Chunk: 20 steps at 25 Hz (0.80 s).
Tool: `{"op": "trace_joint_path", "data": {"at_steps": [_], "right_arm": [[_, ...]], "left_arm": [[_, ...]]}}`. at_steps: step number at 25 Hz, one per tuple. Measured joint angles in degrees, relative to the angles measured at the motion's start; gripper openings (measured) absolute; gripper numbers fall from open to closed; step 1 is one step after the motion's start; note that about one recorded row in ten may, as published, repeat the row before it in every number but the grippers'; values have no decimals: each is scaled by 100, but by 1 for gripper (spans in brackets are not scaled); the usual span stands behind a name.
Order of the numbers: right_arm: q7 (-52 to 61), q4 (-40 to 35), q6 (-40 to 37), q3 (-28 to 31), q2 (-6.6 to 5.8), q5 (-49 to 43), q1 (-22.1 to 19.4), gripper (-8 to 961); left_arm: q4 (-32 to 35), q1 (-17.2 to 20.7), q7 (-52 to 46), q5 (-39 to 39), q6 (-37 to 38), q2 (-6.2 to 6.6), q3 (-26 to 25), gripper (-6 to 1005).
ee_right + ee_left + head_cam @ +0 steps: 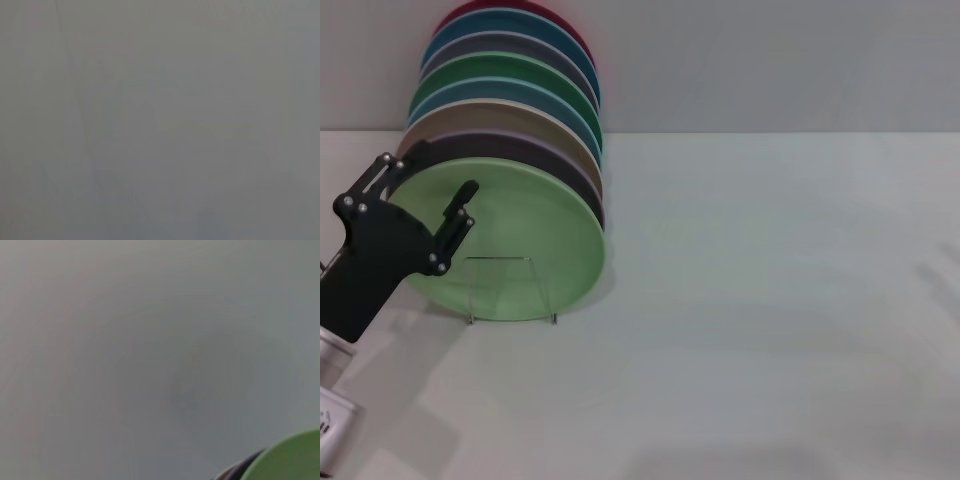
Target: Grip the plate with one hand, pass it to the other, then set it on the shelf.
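The light green plate (525, 235) stands upright at the front of the row on the shelf (544, 298), a small clear rack. My left gripper (428, 182) is at the plate's left rim, half open, its two fingers still opening; one finger (458, 205) lies over the plate's face, the other past its edge. Whether they touch the plate I cannot tell. The left wrist view catches only a piece of the plate's rim (295, 460). My right gripper is out of view, and its wrist view shows only a plain grey surface.
Behind the light green plate stand several other upright plates (510, 90) in lilac, tan, blue, green and red, close to the back wall. The pale tabletop (770, 300) stretches to the right of the rack.
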Motion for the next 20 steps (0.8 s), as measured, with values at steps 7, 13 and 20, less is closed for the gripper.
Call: {"op": "trace_joint_path", "data": {"at_steps": [7,13,20], "right_arm": [[-4,1,0,0,0,-24,-20,551],[-64,-1,0,22,13,-28,-60,551],[-916,-368,15,-2,49,209,-78,551]], "left_arm": [[-65,284,69,0,64,-37,-61,530],[-463,855,71,-3,159,-35,-229,568],[-601,1456,-944,-16,364,-100,-1346,570]]}}
